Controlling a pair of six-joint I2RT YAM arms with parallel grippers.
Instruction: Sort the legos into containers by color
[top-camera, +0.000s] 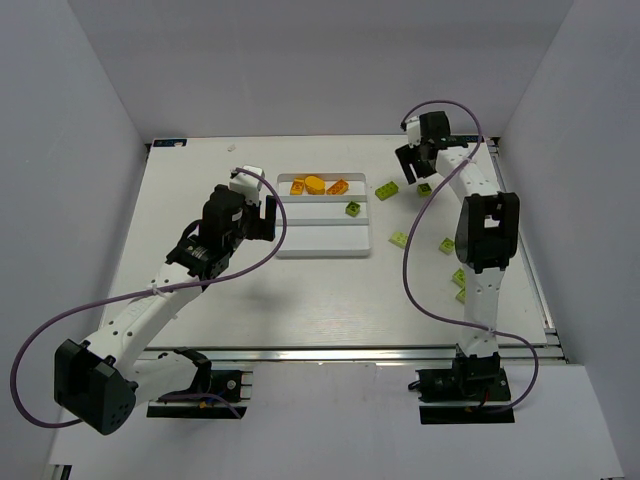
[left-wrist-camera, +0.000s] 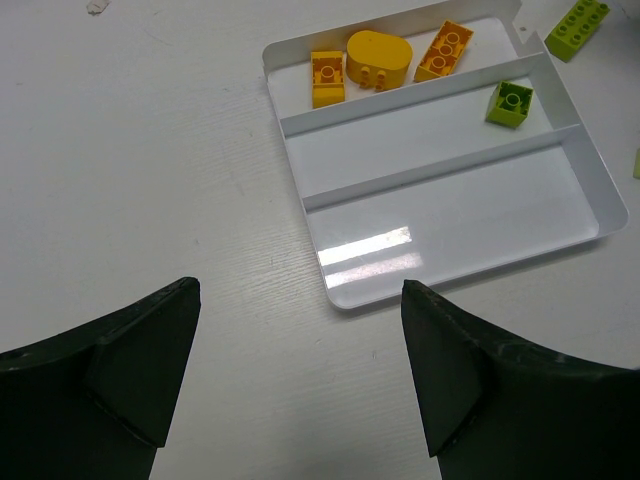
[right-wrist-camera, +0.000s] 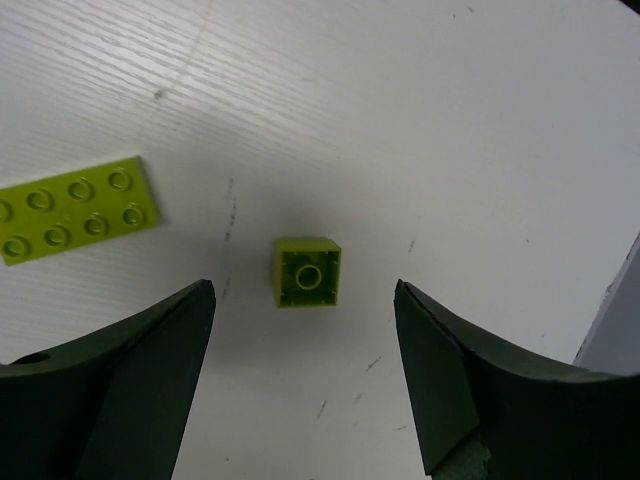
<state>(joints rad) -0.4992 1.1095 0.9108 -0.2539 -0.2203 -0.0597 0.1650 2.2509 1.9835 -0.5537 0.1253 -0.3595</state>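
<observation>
The white tray (top-camera: 320, 242) lies at the table's (top-camera: 200, 180) middle, its three long compartments running left to right; three orange bricks (left-wrist-camera: 379, 58) sit in the far compartment, one green brick (left-wrist-camera: 510, 103) sits at the right end of the middle one, and the near one shows only glare. The left gripper (left-wrist-camera: 300, 290) hangs just left of the tray with its fingers spread wide and nothing between them. The right gripper (right-wrist-camera: 303, 290), at the far right, is also spread wide, its fingers either side of a small lime brick (right-wrist-camera: 307, 272) lying studs-down on the table, untouched; the gripper hangs above the table, but how high I cannot tell. A longer lime brick (right-wrist-camera: 75, 205) lies just left of that brick, cut off by the wrist view's edge. More loose green bricks (top-camera: 398, 238) are scattered right of the tray; two of them are half hidden behind the right arm (top-camera: 480, 240).
</observation>
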